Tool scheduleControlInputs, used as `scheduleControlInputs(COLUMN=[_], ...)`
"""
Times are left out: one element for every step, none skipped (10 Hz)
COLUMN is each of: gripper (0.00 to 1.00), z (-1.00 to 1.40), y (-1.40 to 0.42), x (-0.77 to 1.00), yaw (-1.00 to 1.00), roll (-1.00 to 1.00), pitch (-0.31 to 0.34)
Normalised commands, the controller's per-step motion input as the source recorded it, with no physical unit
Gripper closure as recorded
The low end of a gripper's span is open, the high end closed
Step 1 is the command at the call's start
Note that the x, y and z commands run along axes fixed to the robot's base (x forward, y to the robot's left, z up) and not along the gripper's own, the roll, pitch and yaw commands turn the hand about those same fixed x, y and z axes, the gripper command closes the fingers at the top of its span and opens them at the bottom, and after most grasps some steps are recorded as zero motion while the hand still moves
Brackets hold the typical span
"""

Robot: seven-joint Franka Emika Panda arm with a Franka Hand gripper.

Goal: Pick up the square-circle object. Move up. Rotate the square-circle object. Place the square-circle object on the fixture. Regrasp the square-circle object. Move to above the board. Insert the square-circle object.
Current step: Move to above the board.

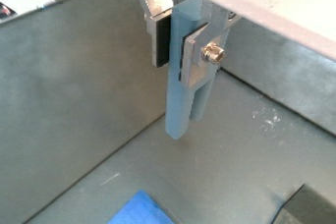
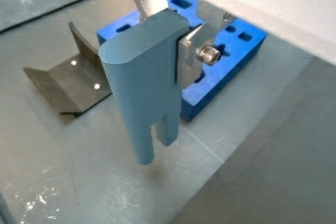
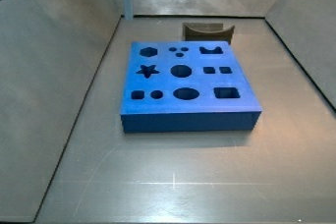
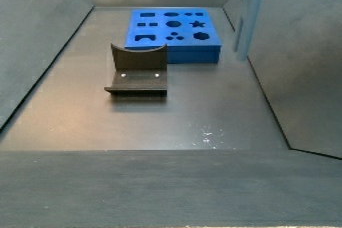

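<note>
My gripper (image 1: 180, 51) is shut on the square-circle object (image 1: 184, 90), a long slim grey-blue bar that hangs upright from the silver fingers (image 1: 199, 59) with its slotted end down. In the other wrist view the same bar (image 2: 141, 95) fills the middle, clamped in the gripper (image 2: 168, 33). A side view shows the bar (image 4: 249, 17) high in the air, just off the right side of the board (image 4: 187, 56); the gripper itself is cut off above that frame. The bright-blue board (image 3: 184, 122) lies flat with dark shaped cut-outs. The dark fixture (image 4: 136, 70) stands on the floor beside it.
Grey walls close in the work floor on all sides. The fixture (image 2: 66, 76) and the board (image 2: 210, 95) lie below and behind the hanging bar. A corner of the board (image 1: 138, 210) shows under the bar. The fixture (image 3: 203, 31) stands at the board's far end.
</note>
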Motion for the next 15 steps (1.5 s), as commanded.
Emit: scheduleControlInputs(gripper=[1.0, 1.0, 1.0, 1.0, 1.0, 1.0, 1.0, 1.0, 1.0, 1.0, 1.0, 1.0, 1.0, 1.0, 1.0], z=[1.0, 1.0, 1.0, 1.0, 1.0, 1.0, 1.0, 1.0, 1.0, 1.0, 1.0, 0.9, 0.64, 0.54, 0.34], y=[0.02, 0.02, 0.02, 0.02, 0.02, 0.02, 0.02, 0.02, 0.01, 0.01, 0.01, 0.01, 0.0, 0.0, 0.0], x=[-0.03, -0.03, -0.03, -0.03, -0.02, -0.02, -0.02, -0.01, -0.01, -0.01, 0.0, 0.0, 0.0, 0.0, 0.01], yaw=[0.02, 0.02, 0.01, 0.01, 0.01, 0.01, 0.01, 0.01, 0.01, 0.01, 0.01, 0.01, 0.01, 0.01, 0.01], roll=[0.04, 0.04, 0.05, 0.05, 0.05, 0.06, 0.06, 0.06, 0.06, 0.06, 0.06, 0.06, 0.06, 0.06, 0.06], pitch=[0.079, 0.08, 0.077, 0.076, 0.073, 0.075, 0.078, 0.078, 0.077, 0.078, 0.079, 0.078, 0.08, 0.082, 0.081])
